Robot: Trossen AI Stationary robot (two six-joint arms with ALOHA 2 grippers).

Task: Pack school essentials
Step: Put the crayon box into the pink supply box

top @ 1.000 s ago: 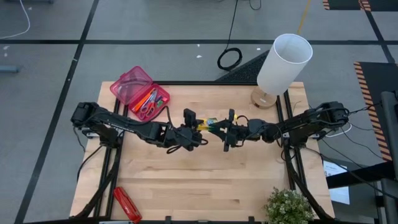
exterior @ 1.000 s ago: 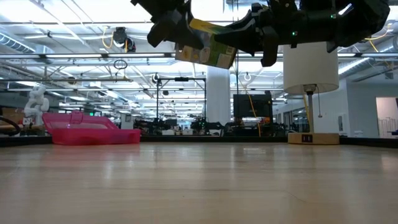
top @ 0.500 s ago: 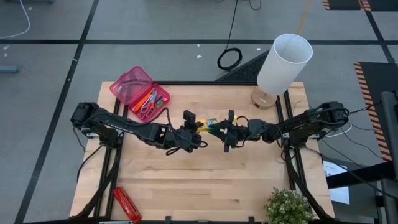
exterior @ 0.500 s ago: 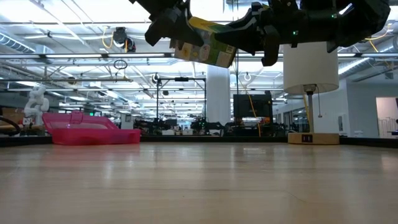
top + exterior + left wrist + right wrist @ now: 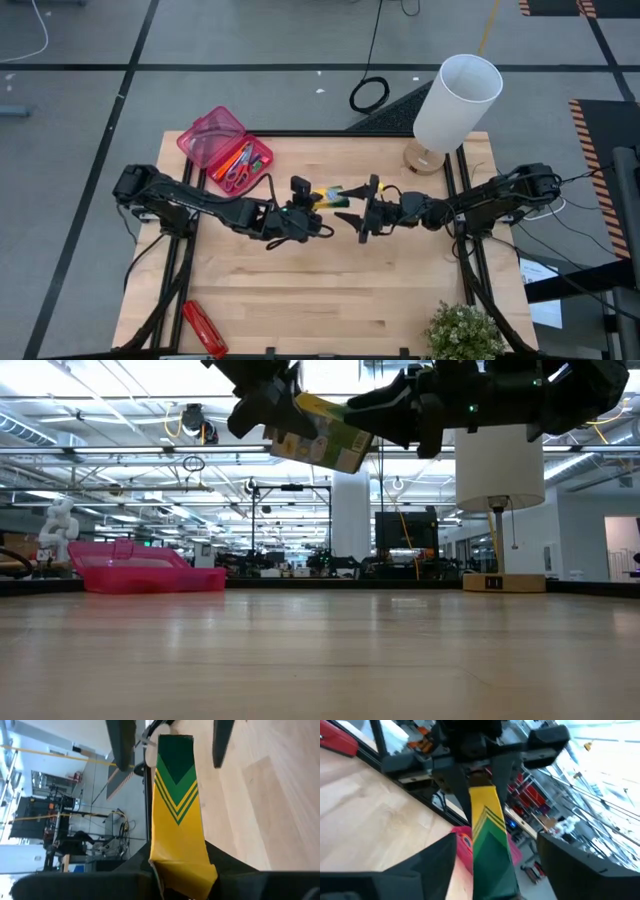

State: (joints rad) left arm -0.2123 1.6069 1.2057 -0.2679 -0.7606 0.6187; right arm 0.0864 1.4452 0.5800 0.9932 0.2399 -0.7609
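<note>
The left gripper (image 5: pixel 303 203) clamps the green-yellow crayon box (image 5: pixel 330 194) in the air over the table's (image 5: pixel 330 290) middle. The right gripper (image 5: pixel 352 208), jaws apparently spread, flanks its other end. The left should carry it level to the pink case (image 5: pixel 208 141) at the far-left corner.

**A Wooden Bench in a Bright Workshop Hall**

The pale wooden bench (image 5: pixel 330 280) stood on a grey floor (image 5: pixel 250 40) crossed by dark lines. A white-shaded lamp (image 5: pixel 455 100) stood at the bench's 1 o'clock corner, a potted plant (image 5: pixel 462 333) at its 5 o'clock edge. A black cable coil (image 5: pixel 368 95) lay on the floor at 12 o'clock. Beyond the bench, the low view showed a large hall with a white column (image 5: pixel 350 520), ceiling beams and bright overhead light.
</note>
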